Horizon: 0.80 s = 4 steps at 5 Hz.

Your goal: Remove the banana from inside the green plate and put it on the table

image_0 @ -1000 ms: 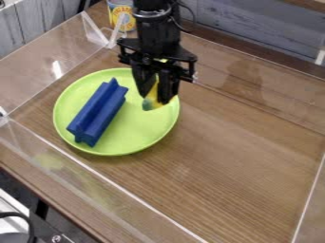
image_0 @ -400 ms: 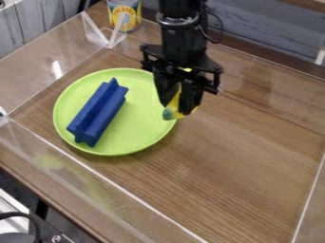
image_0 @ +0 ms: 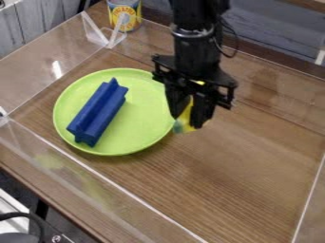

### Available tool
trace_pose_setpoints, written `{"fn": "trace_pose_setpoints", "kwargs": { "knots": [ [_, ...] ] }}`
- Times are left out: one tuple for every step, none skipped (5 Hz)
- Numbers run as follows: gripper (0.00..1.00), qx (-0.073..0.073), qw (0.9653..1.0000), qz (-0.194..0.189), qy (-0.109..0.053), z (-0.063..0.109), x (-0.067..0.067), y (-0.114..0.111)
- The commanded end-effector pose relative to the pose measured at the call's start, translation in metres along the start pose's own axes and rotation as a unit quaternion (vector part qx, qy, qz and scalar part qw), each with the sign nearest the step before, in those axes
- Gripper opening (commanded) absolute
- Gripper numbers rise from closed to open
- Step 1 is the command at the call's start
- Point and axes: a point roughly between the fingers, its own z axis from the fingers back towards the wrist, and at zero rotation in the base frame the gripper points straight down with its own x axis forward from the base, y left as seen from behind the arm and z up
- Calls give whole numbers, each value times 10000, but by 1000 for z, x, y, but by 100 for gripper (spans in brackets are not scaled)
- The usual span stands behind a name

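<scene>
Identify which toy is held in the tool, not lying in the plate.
The yellow banana, gripped by the tool at the plate's right edge; the blue block lies inside it.

1 view only, so no overlap between views to report. Camera sits high, off the table's (image_0: pixel 254 180) near edge, angled steeply down across the wood top. Mid distance: most of the tabletop fits in frame. The pincer (image_0: pixel 193 116) hangs just above frame centre, pointing down, the arm running up and out past the top edge. Left of the pincer the green plate (image_0: pixel 143 128) shows whole, with a blue block (image_0: pixel 97 111) on it. Clear wall (image_0: pixel 38 43) runs along the left, well apart from the pincer. Behind the pincer, at top left, a yellow-labelled can (image_0: pixel 122 14) and grey backdrop. Bottom left corner catches the table's outer edge, far from the pincer.
</scene>
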Motion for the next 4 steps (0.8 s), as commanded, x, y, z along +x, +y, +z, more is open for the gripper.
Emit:
{"fn": "trace_pose_setpoints", "kwargs": {
  "knots": [
    [0,-18,9995,-68,-315,9,2,-12],
    [0,-39,9994,-59,-335,0,3,-22],
    [0,-47,9993,-53,-354,-7,4,-28],
    [0,-43,9994,-57,-332,-14,4,-30]
  ]
}}
